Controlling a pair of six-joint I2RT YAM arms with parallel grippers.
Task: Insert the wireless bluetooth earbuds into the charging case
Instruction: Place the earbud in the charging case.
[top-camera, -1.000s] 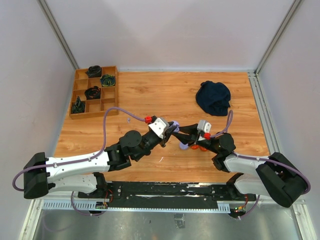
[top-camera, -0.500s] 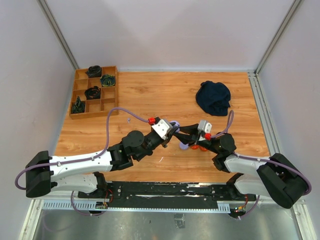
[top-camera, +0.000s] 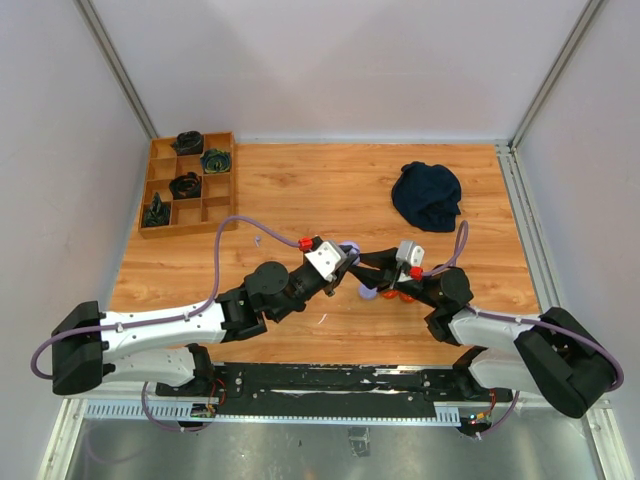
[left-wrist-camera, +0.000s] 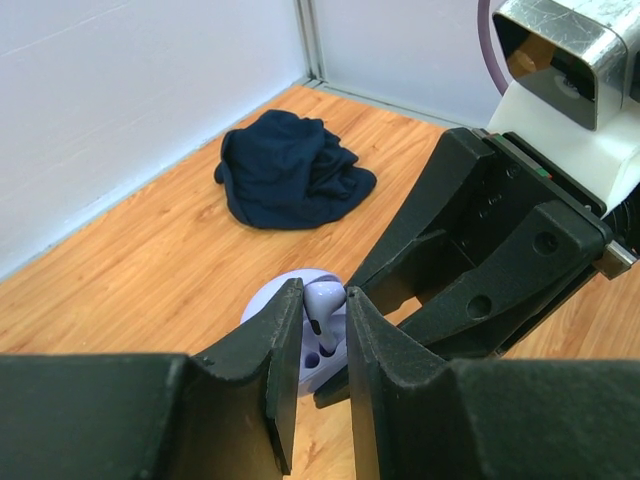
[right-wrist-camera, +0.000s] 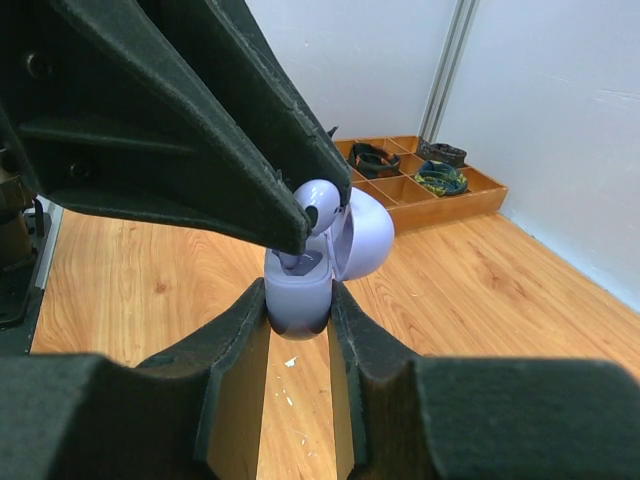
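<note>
A pale lilac earbud (left-wrist-camera: 325, 298) sits pinched between the narrowly closed fingertips of the left gripper (left-wrist-camera: 323, 293), poised directly above the sockets of the open charging case (right-wrist-camera: 297, 303). The case is lilac too, and it is clamped upright between the two fingers of the right gripper (right-wrist-camera: 298, 298), its lid (right-wrist-camera: 362, 240) swung back to one side. The two grippers meet tip to tip near the middle of the table (top-camera: 300, 185). In the left wrist view the black fingers of the right gripper crowd in just beside the earbud. In the top view a lilac piece (top-camera: 367, 292) and some orange-red pieces (top-camera: 397, 295) lie on the table just under the right arm; they are partly hidden and their form cannot be told. A crumpled dark blue cloth (top-camera: 427, 195) lies well apart toward the far right corner. A wooden tray (top-camera: 222, 205) with compartments stands at the far left corner, with dark bundled items in four of them. Bare board shows between the grippers and the far edge. The surface is light wood grain, enclosed on three sides by plain white walls (top-camera: 330, 70).
</note>
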